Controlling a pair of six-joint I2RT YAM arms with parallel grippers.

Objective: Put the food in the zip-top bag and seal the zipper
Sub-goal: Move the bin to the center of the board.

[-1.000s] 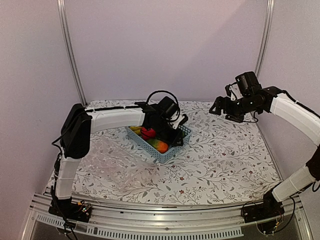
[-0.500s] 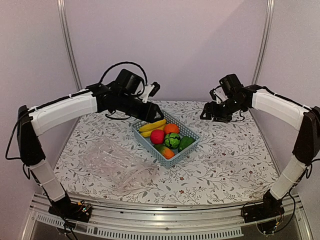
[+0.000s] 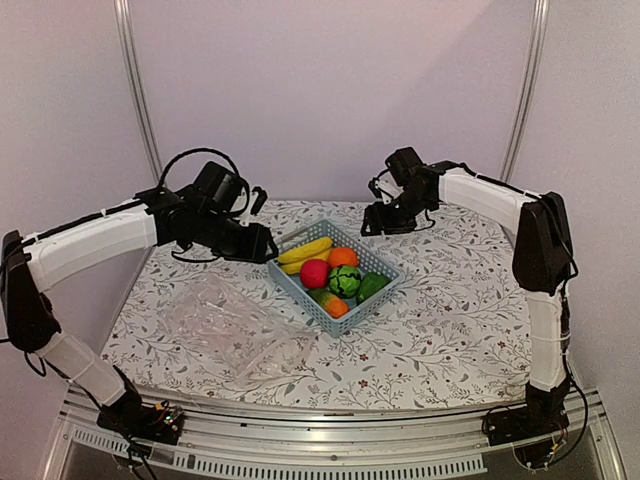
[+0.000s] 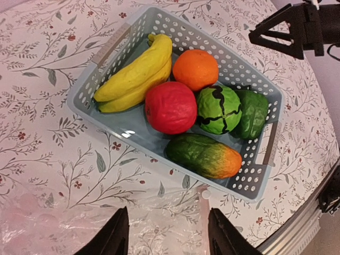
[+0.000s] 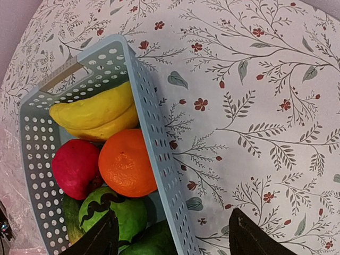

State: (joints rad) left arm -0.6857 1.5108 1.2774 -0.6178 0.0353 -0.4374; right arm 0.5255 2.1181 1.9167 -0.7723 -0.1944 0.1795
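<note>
Right now all the food sits in the light-blue mesh basket (image 3: pixel 305 303) at mid-table: bananas (image 4: pixel 135 74), a red fruit (image 4: pixel 171 106), an orange (image 4: pixel 195 69), a green ball (image 4: pixel 219 109) veined in black, a dark green piece (image 4: pixel 251 112) and a green-to-orange mango (image 4: pixel 204 156). The zip-top bag (image 3: pixel 235 330) lies crumpled on the floral tablecloth (image 3: pixel 450 310), near-left of the basket, with the pale tab of its zipper (image 4: pixel 205 194) just beside the basket's wall. The left gripper (image 4: pixel 169 236) hovers above that edge, jaws apart and empty. The right gripper (image 5: pixel 172 236) hangs over the basket's far side — likewise spread, holding nothing.
</note>
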